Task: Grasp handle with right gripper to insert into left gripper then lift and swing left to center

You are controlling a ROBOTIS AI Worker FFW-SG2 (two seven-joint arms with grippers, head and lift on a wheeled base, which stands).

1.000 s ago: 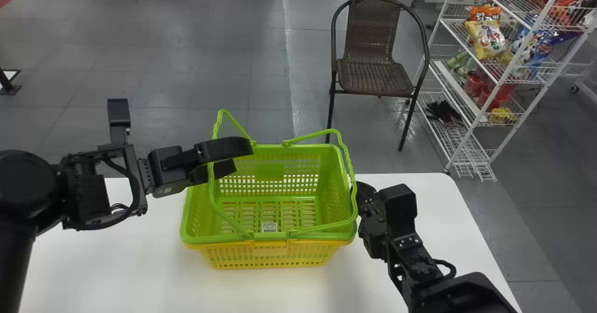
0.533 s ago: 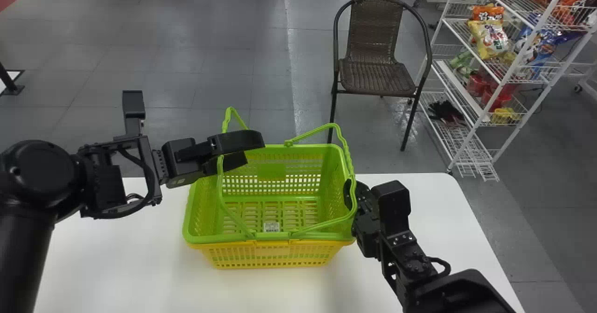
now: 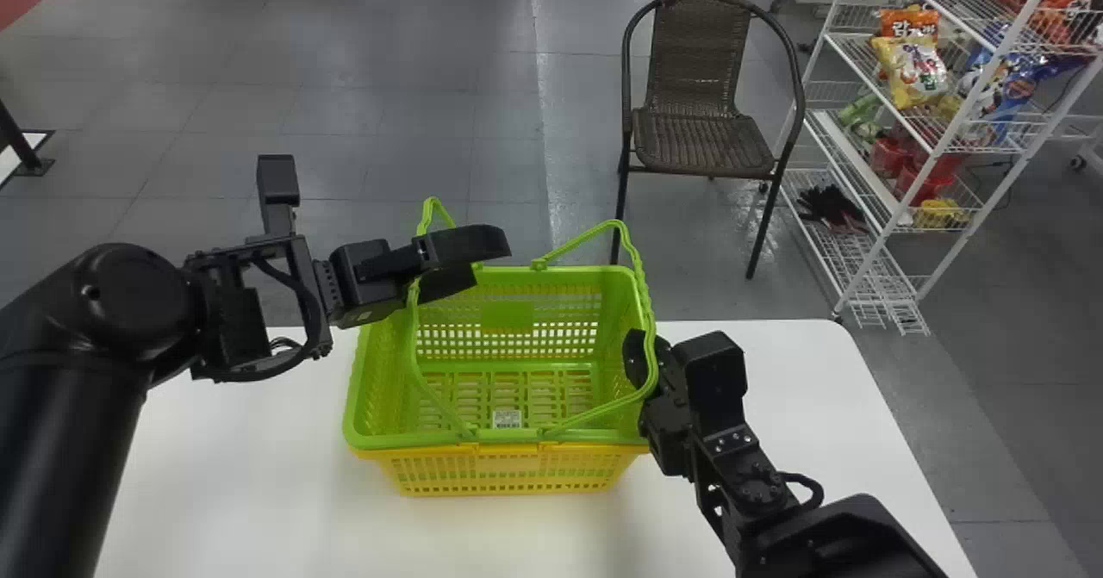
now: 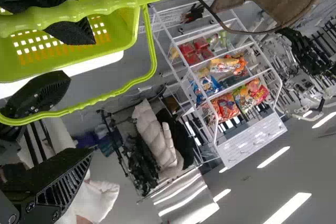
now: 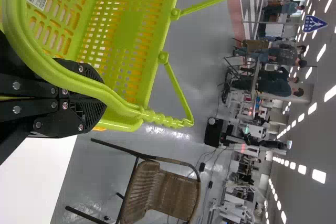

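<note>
Over the basket's left side, my left gripper (image 3: 465, 259) has the left handle (image 3: 414, 328) crossing its fingers. The left wrist view shows that gripper (image 4: 81, 95) spread wide, with the left handle (image 4: 118, 2) passing in front of one finger. My right gripper (image 3: 639, 361) reaches past the right handle (image 3: 642, 281), its tip inside the loop above the basket's right side. In the right wrist view that gripper (image 5: 100, 102) is shut, and the right handle (image 5: 113, 99) runs across it without being clasped. The green basket (image 3: 482, 438) is nested in a yellow one (image 3: 504, 473).
The baskets stand on a white table (image 3: 258, 475). Behind the table is a brown chair (image 3: 702, 139), with a white wire rack (image 3: 879, 259) of snack bags to its right.
My left gripper has moved right and slightly up in the head view, farther over the basket. The right gripper has moved left, its tip passing from beside the right handle into its loop.
</note>
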